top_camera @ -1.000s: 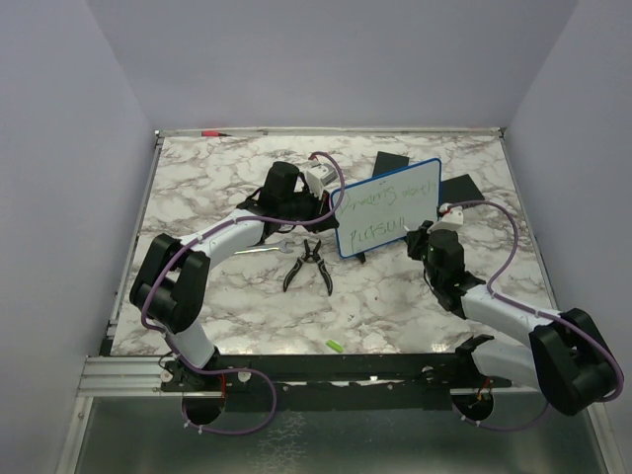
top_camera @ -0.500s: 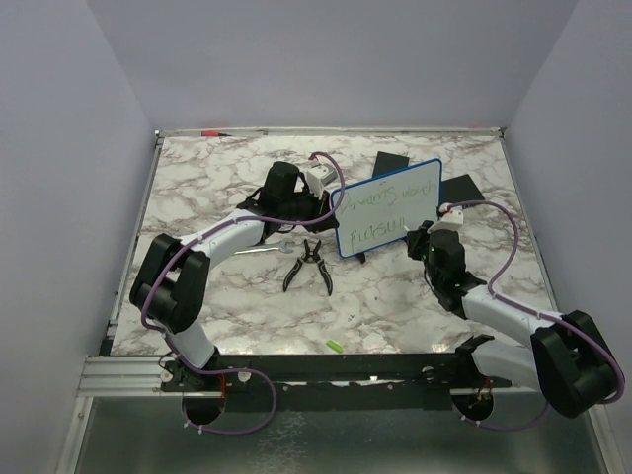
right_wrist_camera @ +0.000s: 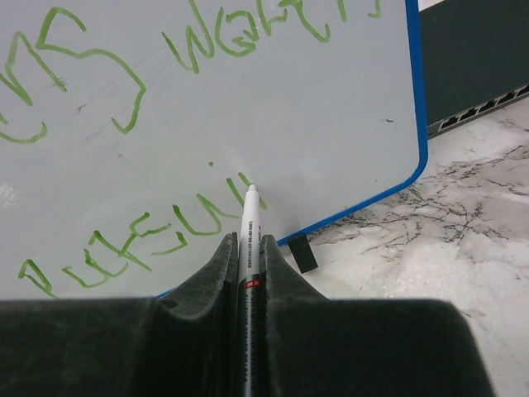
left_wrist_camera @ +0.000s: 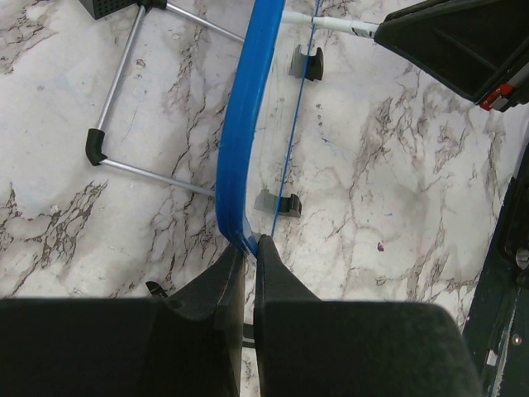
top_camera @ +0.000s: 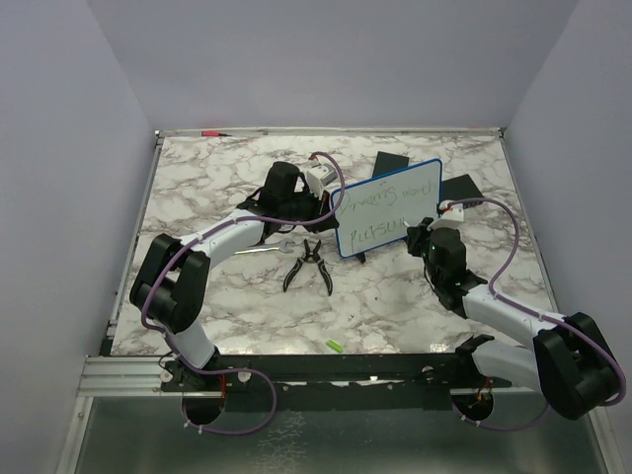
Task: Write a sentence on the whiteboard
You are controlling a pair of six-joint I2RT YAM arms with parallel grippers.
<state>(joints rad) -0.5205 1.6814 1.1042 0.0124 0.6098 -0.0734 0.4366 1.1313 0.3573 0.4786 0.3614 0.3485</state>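
— Right wrist view tells it best: the right gripper [right_wrist_camera: 248, 241] has its fingers clamped on a white marker [right_wrist_camera: 250, 211], whose tip sits at the end of the lower green line
— Touching the whiteboard [top_camera: 387, 207]?
— Looks so, though I cannot swear to contact. The board's face lies straight ahead of those fingers, and the marker's long axis points into it
— Where does the board stand?
— Mid-table, between the two arms, upright, seemingly on its small feet, long side running across. The left gripper [left_wrist_camera: 250, 246] has its fingers closed on the blue frame, near a corner on the board's left side
— So the left only steadies?
— I judge so; the right arm is the one at the writing face. The sentence [right_wrist_camera: 136, 83] runs in two lines, and bare white remains to the right of the tip before the blue edge, so any further stroke would go that way
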